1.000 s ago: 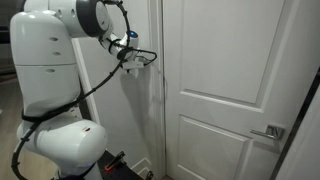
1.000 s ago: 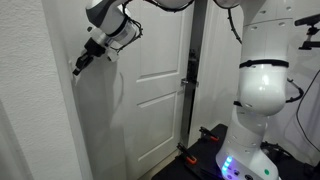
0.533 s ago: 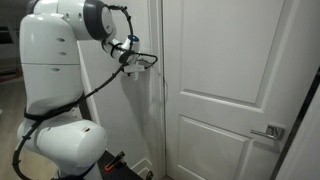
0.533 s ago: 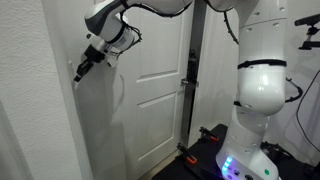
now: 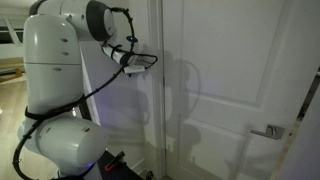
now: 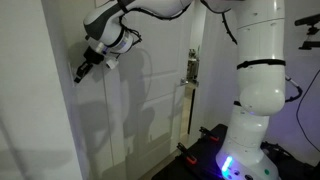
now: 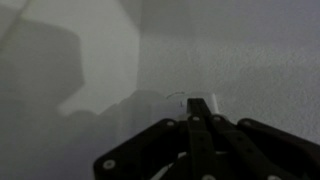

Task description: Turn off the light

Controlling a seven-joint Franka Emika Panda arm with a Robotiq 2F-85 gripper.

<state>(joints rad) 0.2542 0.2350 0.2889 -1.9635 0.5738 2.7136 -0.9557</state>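
My gripper (image 5: 150, 60) is shut, its fingers pressed together, and it points at the wall beside the door frame; it also shows in an exterior view (image 6: 78, 73). In the wrist view the closed fingertips (image 7: 198, 103) touch the small white switch plate (image 7: 177, 102) on the textured wall. In both exterior views the gripper tip hides the switch. The lamp itself is out of view. The whole scene is dim, with strong shadows on the wall and door.
A white panelled door (image 5: 230, 90) with a silver lever handle (image 5: 268, 131) stands beside the switch wall; it also shows in an exterior view (image 6: 160, 100). The robot's white body (image 5: 55, 70) stands close to the wall.
The room has turned clearly darker and shadows of the arm now fall on the door. The gripper has stayed at the switch, shifting only slightly.
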